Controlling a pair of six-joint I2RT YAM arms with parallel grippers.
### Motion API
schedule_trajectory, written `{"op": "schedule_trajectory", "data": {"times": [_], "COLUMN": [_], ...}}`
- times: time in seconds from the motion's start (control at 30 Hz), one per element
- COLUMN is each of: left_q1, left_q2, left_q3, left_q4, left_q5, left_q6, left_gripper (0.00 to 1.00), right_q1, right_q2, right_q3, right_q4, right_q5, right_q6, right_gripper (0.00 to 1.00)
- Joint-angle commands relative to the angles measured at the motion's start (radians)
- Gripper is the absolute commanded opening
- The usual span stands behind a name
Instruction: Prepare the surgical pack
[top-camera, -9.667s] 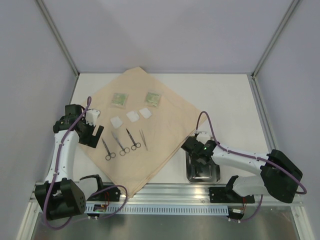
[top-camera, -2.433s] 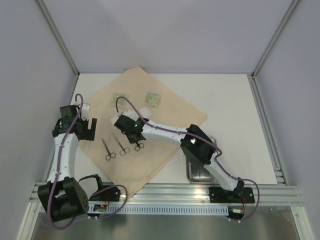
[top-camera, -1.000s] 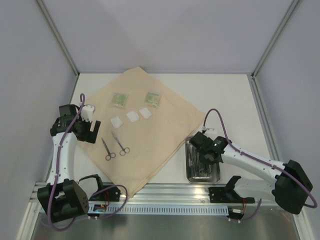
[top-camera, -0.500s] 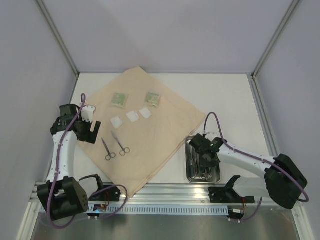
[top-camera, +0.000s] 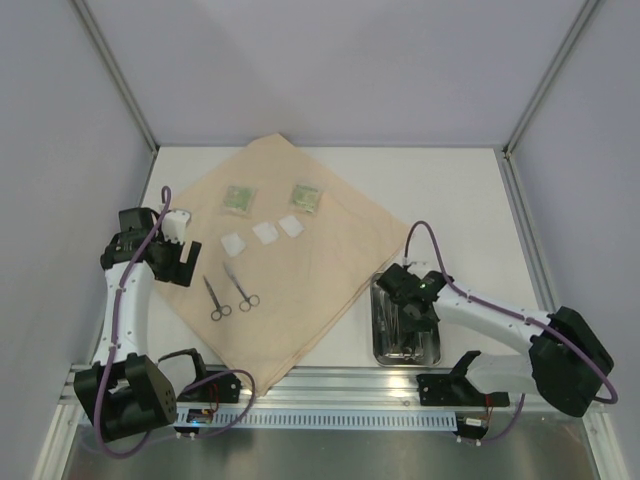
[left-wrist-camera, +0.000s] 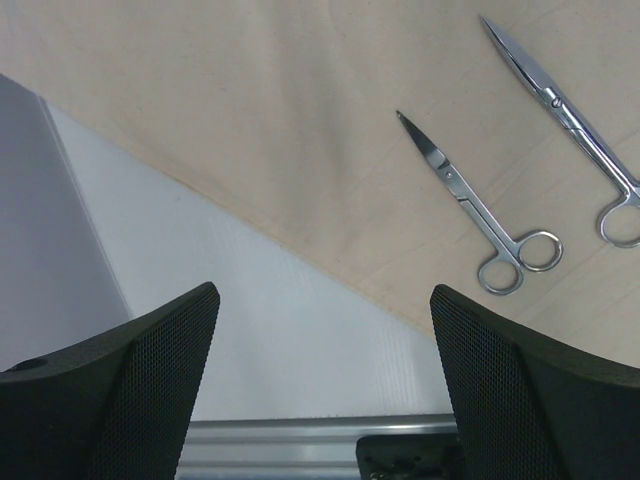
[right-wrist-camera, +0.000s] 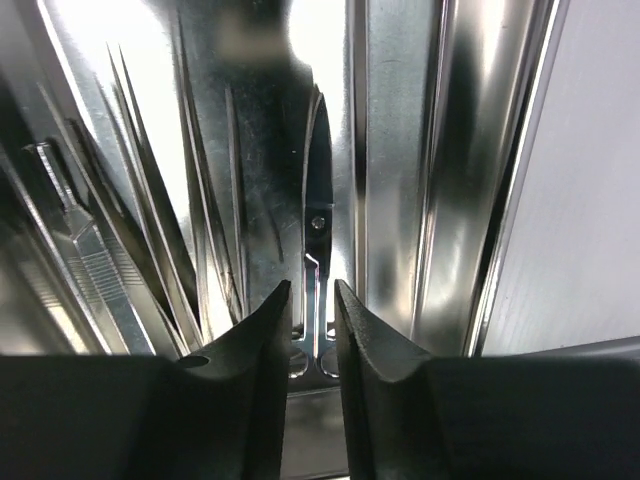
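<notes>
One pair of scissors (right-wrist-camera: 316, 220) lay in the steel tray (right-wrist-camera: 400, 150), directly beneath the right tool (right-wrist-camera: 308, 300), jaws narrowly parted astride its shanks. Advised: widen fully, lift straight up. Left tool (left-wrist-camera: 322, 295) spread wide, empty; further scissors (left-wrist-camera: 480, 215) ahead of it on the cloth (left-wrist-camera: 250, 120).

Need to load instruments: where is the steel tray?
Top view: the steel tray sits near right on the table, beside the tan cloth, under the right gripper.

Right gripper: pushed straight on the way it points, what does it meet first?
Probably the small metal scissors lying in the shiny rectangular steel tray: their handles sit between the right gripper's fingertips. The tray floor is right beneath them; the gap left is hard to judge.
</notes>
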Motion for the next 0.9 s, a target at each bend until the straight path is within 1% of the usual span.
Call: {"op": "schedule_trajectory", "data": {"times": [0.0,0.03,0.07,0.17,0.2,0.23,0.3,0.37,0.4,0.43,0.47,0.5,0.53,0.63,0.67,0.7,0.73,0.77,0.8,0.87], "left_q1": [0.005,0.005,0.005,0.005,0.007,0.004,0.004,0.005,0.005,0.005,0.005,0.004,0.008,0.026,0.042,0.057,0.089,0.108,0.121,0.146], "left_q2": [-0.024,-0.022,-0.024,-0.011,-0.005,0.012,0.030,0.059,0.070,0.084,0.087,0.087,0.084,0.076,0.076,0.075,0.075,0.076,0.084,0.087], "left_q3": [0.039,0.039,0.038,0.035,0.035,0.033,0.025,0.009,0.004,-0.008,-0.016,-0.025,-0.047,-0.071,-0.074,-0.077,-0.080,-0.079,-0.081,-0.084], "left_q4": [-0.009,-0.009,-0.012,-0.009,-0.008,-0.008,-0.005,0.017,0.021,0.029,0.037,0.044,0.064,0.090,0.098,0.103,0.113,0.119,0.122,0.132], "left_q5": [0.003,0.002,0.000,-0.026,-0.052,-0.064,-0.090,-0.138,-0.180,-0.197,-0.226,-0.236,-0.244,-0.274,-0.270,-0.264,-0.257,-0.245,-0.239,-0.228], "left_q6": [0.016,0.014,0.014,0.008,0.002,0.002,0.008,0.011,0.014,0.017,0.022,0.028,0.034,0.045,0.048,0.051,0.057,0.062,0.063,0.071], "left_gripper": [0.96,0.96,0.96,0.97,0.97,0.97,0.97,0.97,0.97,0.97,0.97,0.97,0.98,0.98,0.98,0.98,0.98,0.98,0.98,0.98], "right_q1": [-0.003,-0.002,-0.003,0.000,0.007,0.014,0.046,0.073,0.101,0.115,0.141,0.153,0.174,0.196,0.211,0.219,0.225,0.239,0.247,0.270], "right_q2": [-0.032,-0.044,-0.050,-0.063,-0.061,-0.054,-0.008,0.054,0.128,0.169,0.257,0.302,0.345,0.526,0.564,0.644,0.681,0.715,0.791,0.860], "right_q3": [0.092,0.107,0.130,0.241,0.271,0.340,0.409,0.517,0.554,0.639,0.681,0.722,0.812,0.942,1.021,1.055,1.090,1.174,1.212,1.329], "right_q4": [-0.042,-0.065,-0.077,-0.114,-0.114,-0.097,-0.066,-0.007,0.028,0.041,0.055,0.070,0.079,0.105,0.115,0.137,0.144,0.148,0.153,0.153], "right_q5": [0.009,0.012,0.018,0.041,0.047,0.059,0.061,0.036,0.026,0.003,-0.008,-0.014,-0.020,-0.071,-0.080,-0.102,-0.112,-0.123,-0.144,-0.148], "right_q6": [-0.022,-0.026,-0.037,-0.058,-0.083,-0.094,-0.132,-0.166,-0.201,-0.222,-0.241,-0.276,-0.288,-0.339,-0.348,-0.361,-0.377,-0.384,-0.390,-0.413], "right_gripper": [0.27,0.29,0.34,0.41,0.42,0.42,0.43,0.45,0.45,0.47,0.47,0.48,0.48,0.48,0.48,0.47,0.46,0.45,0.43,0.42]}}
